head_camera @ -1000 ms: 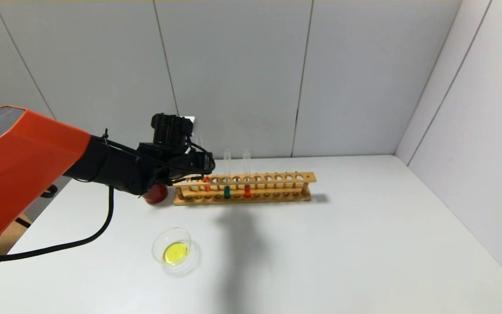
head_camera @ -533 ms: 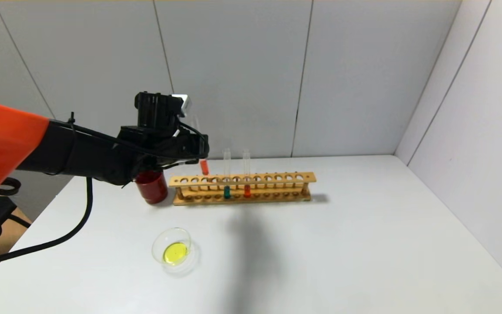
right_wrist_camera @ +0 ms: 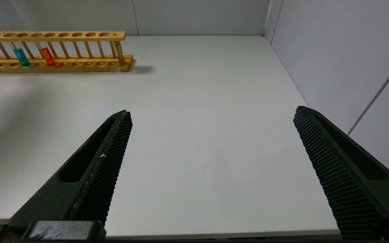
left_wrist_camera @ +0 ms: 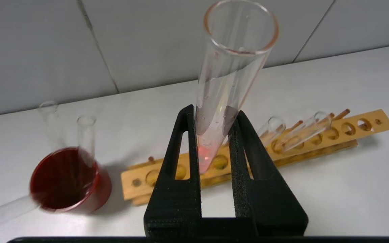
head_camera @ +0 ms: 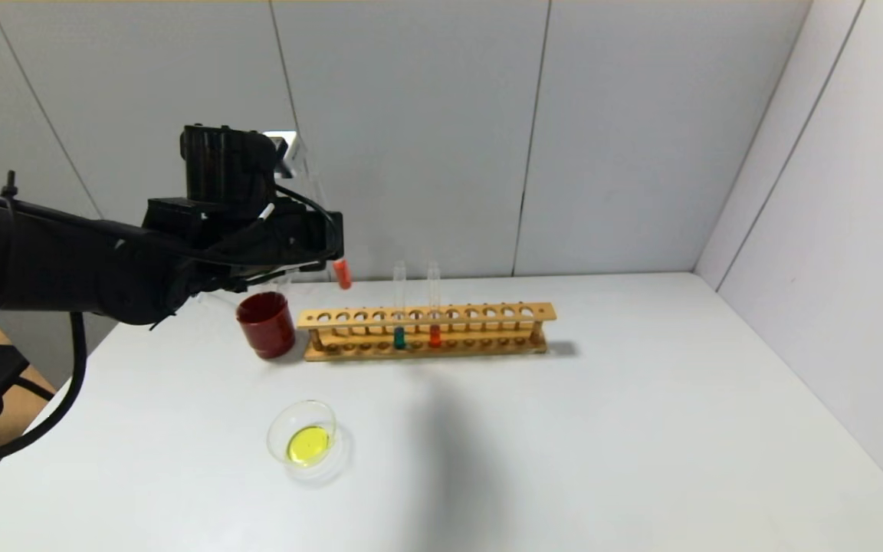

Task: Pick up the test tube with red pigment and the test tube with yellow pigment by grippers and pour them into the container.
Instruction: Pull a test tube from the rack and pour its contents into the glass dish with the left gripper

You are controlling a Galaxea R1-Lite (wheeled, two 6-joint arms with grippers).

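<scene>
My left gripper [head_camera: 325,244] is shut on the test tube with red pigment [head_camera: 343,274] and holds it in the air, tilted, above the left end of the wooden rack [head_camera: 487,313]. In the left wrist view the black fingers [left_wrist_camera: 189,141] clamp the clear tube [left_wrist_camera: 230,77] on both sides, with red liquid at its bottom. The container [head_camera: 276,429], a clear glass dish with yellow liquid in it, sits on the table nearer to me. No tube with yellow liquid shows. My right gripper [right_wrist_camera: 211,118] is open and empty, held well above table height.
A dark red cup [head_camera: 266,325] with empty clear tubes [left_wrist_camera: 85,135] in it stands at the rack's left end. The rack holds a green-liquid tube [head_camera: 399,337] and another red-orange tube [head_camera: 434,335]. Grey walls close the back and right.
My left gripper has lifted the red tube out of the rack's left end and moved it up and to the left. The red cup is now uncovered.
</scene>
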